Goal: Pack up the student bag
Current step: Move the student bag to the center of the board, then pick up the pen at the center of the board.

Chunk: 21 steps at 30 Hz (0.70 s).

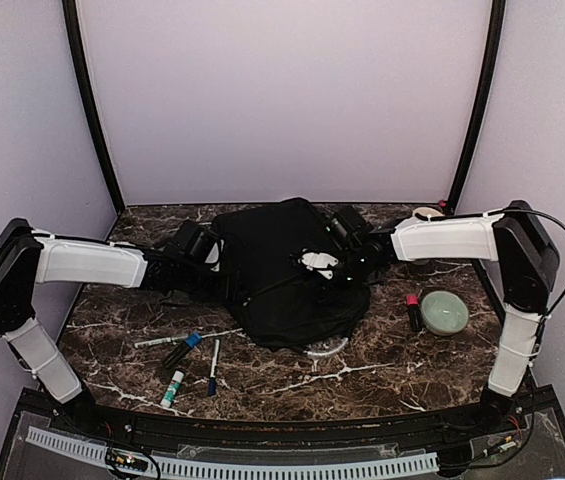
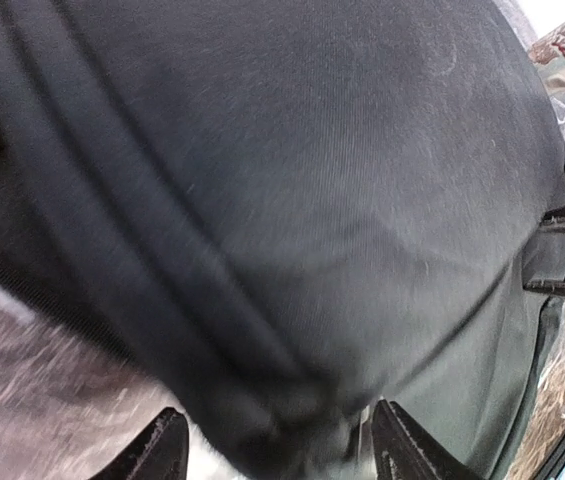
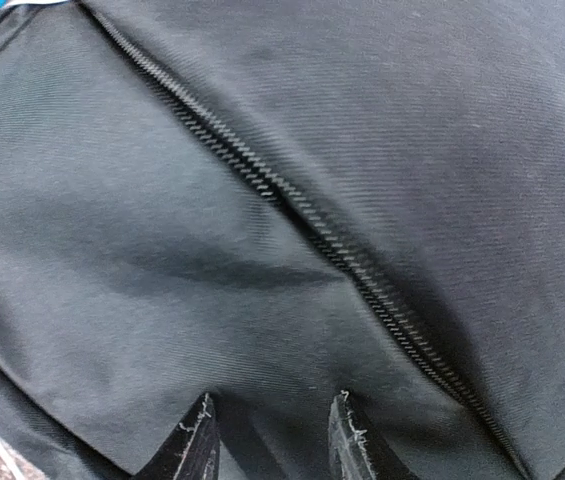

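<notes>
The L gripper [image 2: 277,445] is seen open at the edge of the student bag [image 1: 277,300]: in the L wrist cam a thick rolled fold of the bag's black edge seam is seen btwn the two dark fingers [image 2: 157,455], not filling the gap. The R gripper [image 3: 274,425] is set w/ both tips pressed against the bag's cloth, jaws part-way apart; whether a pinch of fabric is caught btwn them cannot be told. A zip seam [image 3: 302,215] is seen running from 11 o'clk to 5 o'clk across the R wrist view, just past the tips, w/ a soft crease beside it. In the top view the bag is laid flat on the table [image 1: 362,385], approx. mid-width and toward the far side, and is met by the L arm at its 9 o'clk edge and by the R arm at its 2 o'clk corner. A small white item [image 1: 317,262], not identifiable, is seen on top of the bag near the R gripper. A pale curved rim [image 1: 328,348] is shown poking out from under the bag at 5 o'clk. At 8 o'clk of the bag, pens and markers [image 1: 187,350] are laid loose on the marble, apart from it. At 3 o'clk a green bowl [image 1: 446,312] is stood, w/ a dark tube [image 1: 414,312], red-capped, just beside it at its 9 o'clk. A white round object [image 1: 427,213] is seen at 2 o'clk, by the far edge.
</notes>
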Available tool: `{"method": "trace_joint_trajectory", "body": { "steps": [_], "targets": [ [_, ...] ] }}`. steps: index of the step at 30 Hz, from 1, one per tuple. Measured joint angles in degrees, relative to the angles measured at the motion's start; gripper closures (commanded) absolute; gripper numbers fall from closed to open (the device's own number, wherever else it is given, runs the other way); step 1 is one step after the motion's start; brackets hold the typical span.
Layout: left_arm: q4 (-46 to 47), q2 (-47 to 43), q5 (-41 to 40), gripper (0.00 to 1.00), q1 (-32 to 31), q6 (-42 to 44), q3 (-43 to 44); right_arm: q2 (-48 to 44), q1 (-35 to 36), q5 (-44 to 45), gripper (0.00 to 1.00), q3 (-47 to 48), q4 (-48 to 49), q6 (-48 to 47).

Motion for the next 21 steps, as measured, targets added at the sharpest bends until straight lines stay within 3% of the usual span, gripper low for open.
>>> {"method": "trace_joint_trajectory", "body": {
  "steps": [5, 11, 17, 21],
  "targets": [
    [-9.7, -7.8, -4.7, 0.35, -1.4, 0.1, -0.2, -0.4, 0.1, -1.7, 0.62, -0.1, -0.1, 0.0],
    [-21.5, -17.1, -7.0, 0.45, -3.7, -0.6, -3.0, -0.6, 0.1, -2.5, 0.62, -0.1, -0.1, -0.3],
    [-31.1, -20.2, -5.4, 0.49, -6.2, -2.5, -5.6, -0.6, 0.1, -2.5, 0.62, -0.1, -0.1, -0.6],
    [-32.5, -20.0, -4.3, 0.51, -10.0, -5.1, -6.2, -0.6, 0.1, -2.5, 0.62, -0.1, -0.2, -0.6]
  ]
}}
